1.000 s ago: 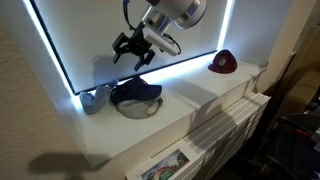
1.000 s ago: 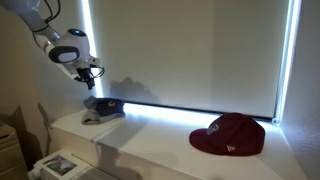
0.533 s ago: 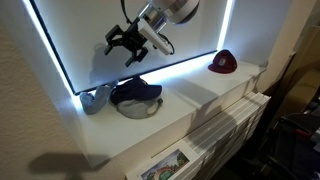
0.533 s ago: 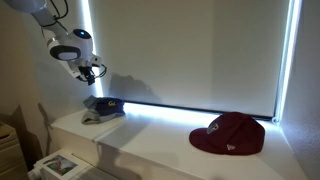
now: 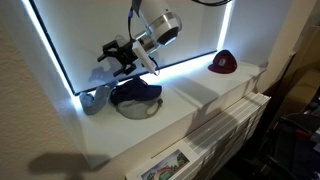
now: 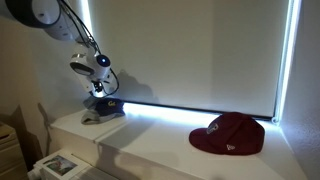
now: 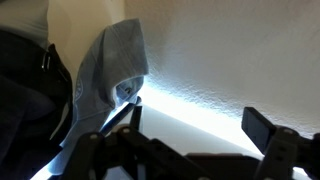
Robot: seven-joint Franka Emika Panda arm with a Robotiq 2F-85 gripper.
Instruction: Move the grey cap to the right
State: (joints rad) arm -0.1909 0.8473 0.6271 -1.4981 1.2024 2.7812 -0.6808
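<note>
The grey cap (image 5: 94, 98) is light grey-blue and leans against the lit back wall at the far end of the white shelf, beside a dark navy cap (image 5: 136, 93) that sits on a pale one. In the wrist view the grey cap (image 7: 113, 68) stands at upper left, with the navy cap (image 7: 28, 85) further left. My gripper (image 5: 118, 57) hovers just above these caps, open and empty; it also shows in an exterior view (image 6: 98, 86). In the wrist view the fingers of my gripper (image 7: 200, 125) are spread wide with only the bright wall strip between them.
A maroon red cap (image 5: 223, 62) lies at the shelf's other end and shows large in an exterior view (image 6: 231, 134). The white shelf (image 5: 200, 100) runs between the caps. A lit blind is behind. A printed sheet (image 5: 165, 165) lies low in front.
My gripper has come down and across toward the grey and navy caps. It stays open. No cap has moved.
</note>
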